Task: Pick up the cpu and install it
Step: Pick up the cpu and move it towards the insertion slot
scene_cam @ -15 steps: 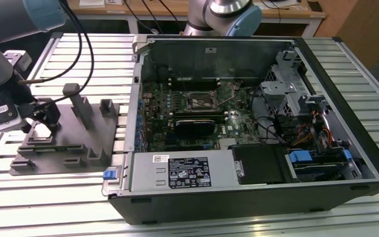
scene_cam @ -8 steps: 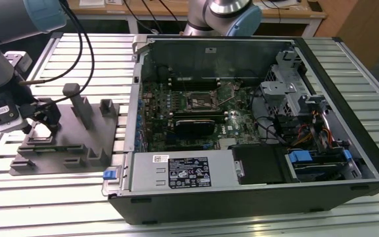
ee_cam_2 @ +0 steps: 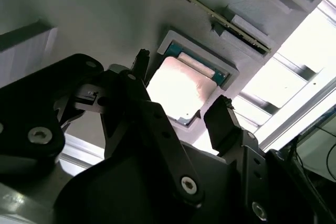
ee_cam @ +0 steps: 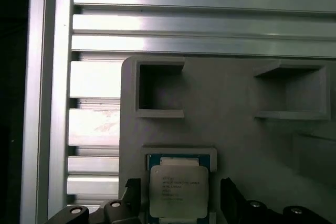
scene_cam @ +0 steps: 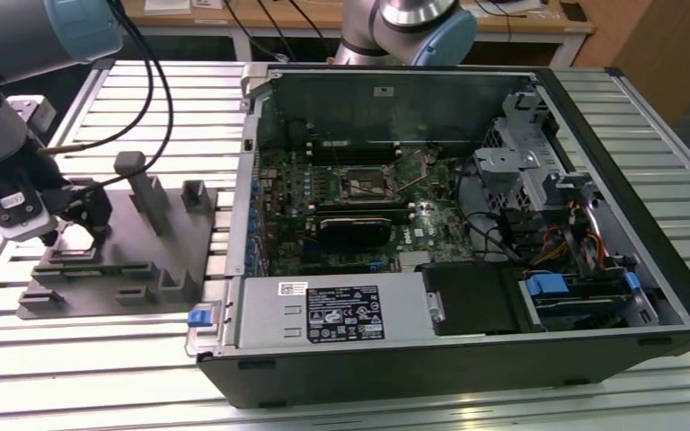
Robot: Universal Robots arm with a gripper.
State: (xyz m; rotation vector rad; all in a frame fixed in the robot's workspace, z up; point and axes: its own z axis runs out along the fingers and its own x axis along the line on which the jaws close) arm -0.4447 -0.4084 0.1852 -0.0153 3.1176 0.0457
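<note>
In the exterior view the gripper hangs low over the grey tray at the exterior view's left, well apart from the open computer case. Its dark tips merge with the tray's blocks, so their spread is hard to read here. In the second wrist view the gripper's body covers one edge of the cpu (glare whitens its metal top). The cpu lies flat in a square recess of the tray, with the fingers parted on either side, gripping nothing. In the first wrist view the frame edge cuts off part of the cpu: a pale silver-grey lid with faint print, and a blue-green board edge beyond it.
</note>
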